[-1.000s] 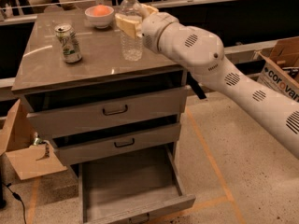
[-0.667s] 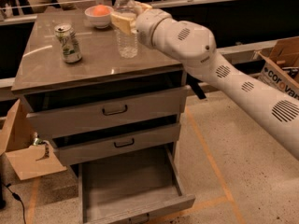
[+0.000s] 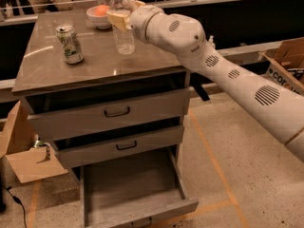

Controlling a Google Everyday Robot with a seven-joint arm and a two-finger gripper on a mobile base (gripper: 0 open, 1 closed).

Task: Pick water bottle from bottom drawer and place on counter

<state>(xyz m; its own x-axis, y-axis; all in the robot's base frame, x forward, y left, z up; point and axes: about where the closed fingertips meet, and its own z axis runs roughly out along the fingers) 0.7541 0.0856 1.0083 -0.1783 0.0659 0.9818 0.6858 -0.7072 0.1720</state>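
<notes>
The water bottle [image 3: 123, 30], clear crinkled plastic with a white cap, stands upright at the back middle of the counter [image 3: 52, 72]. Its base is at or just above the surface. My gripper [image 3: 124, 14] reaches in from the right and is shut around the bottle's upper body, with a tan finger [image 3: 118, 18] across its front. The bottom drawer [image 3: 130, 191] is pulled open below, and its grey floor is bare.
A green-and-white soda can [image 3: 70, 43] stands on the counter's left. A white bowl [image 3: 98, 16] holding something orange sits behind the bottle. The two upper drawers [image 3: 114, 112] are closed. Cardboard boxes sit on the floor at left [image 3: 21, 148] and at right [image 3: 285, 61].
My gripper has carried the bottle a little to the left and toward the back of the counter, closer to the bowl. The can and the drawers have not moved.
</notes>
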